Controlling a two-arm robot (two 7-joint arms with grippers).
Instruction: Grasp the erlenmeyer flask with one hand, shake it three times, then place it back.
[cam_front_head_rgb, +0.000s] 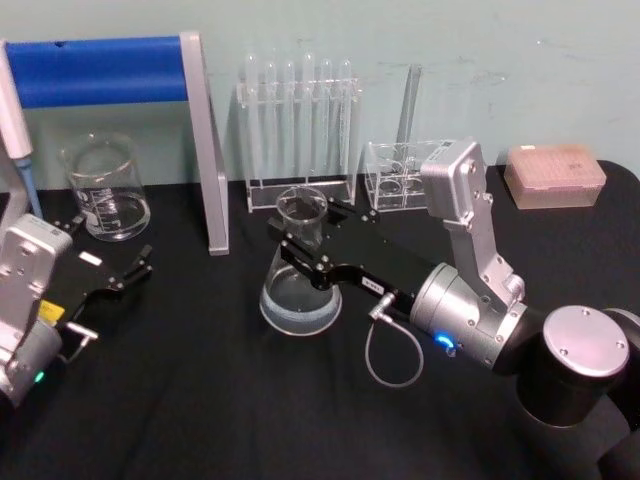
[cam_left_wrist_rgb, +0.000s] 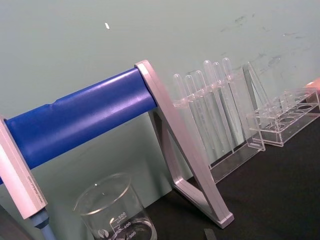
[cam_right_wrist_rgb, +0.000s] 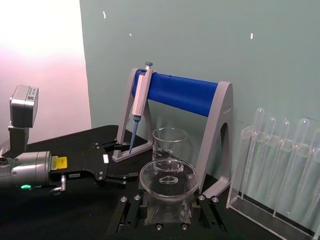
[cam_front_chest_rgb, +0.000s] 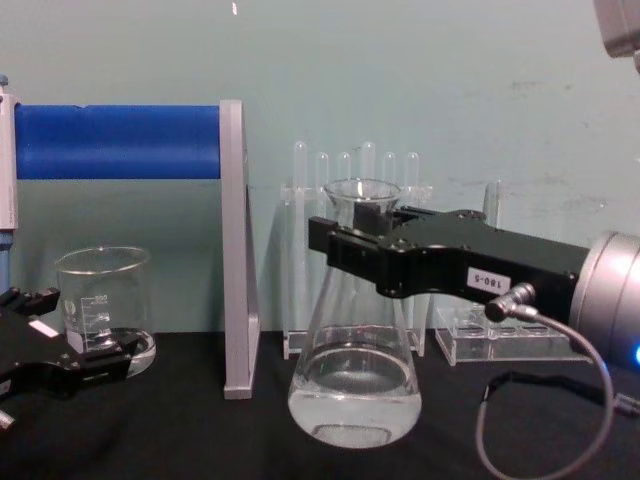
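The erlenmeyer flask (cam_front_head_rgb: 300, 295) is clear glass with a little clear liquid in its wide base; it is held upright above the middle of the black table (cam_front_head_rgb: 200, 400). My right gripper (cam_front_head_rgb: 310, 235) reaches in from the right and is shut on the flask's neck just under the flared rim. The chest view has the flask (cam_front_chest_rgb: 355, 390) with the black right gripper (cam_front_chest_rgb: 345, 240) across its neck. The right wrist view looks down on the flask's rim (cam_right_wrist_rgb: 168, 180) between the right gripper's (cam_right_wrist_rgb: 167, 205) fingers. My left gripper (cam_front_head_rgb: 110, 245) rests open at the left, holding nothing.
A glass beaker (cam_front_head_rgb: 105, 190) stands at the back left beside a grey stand with a blue bar (cam_front_head_rgb: 100, 70) that holds a pipette (cam_right_wrist_rgb: 140, 105). A test tube rack (cam_front_head_rgb: 300, 120), a small clear rack (cam_front_head_rgb: 400, 175) and a pink tip box (cam_front_head_rgb: 555, 175) line the back wall.
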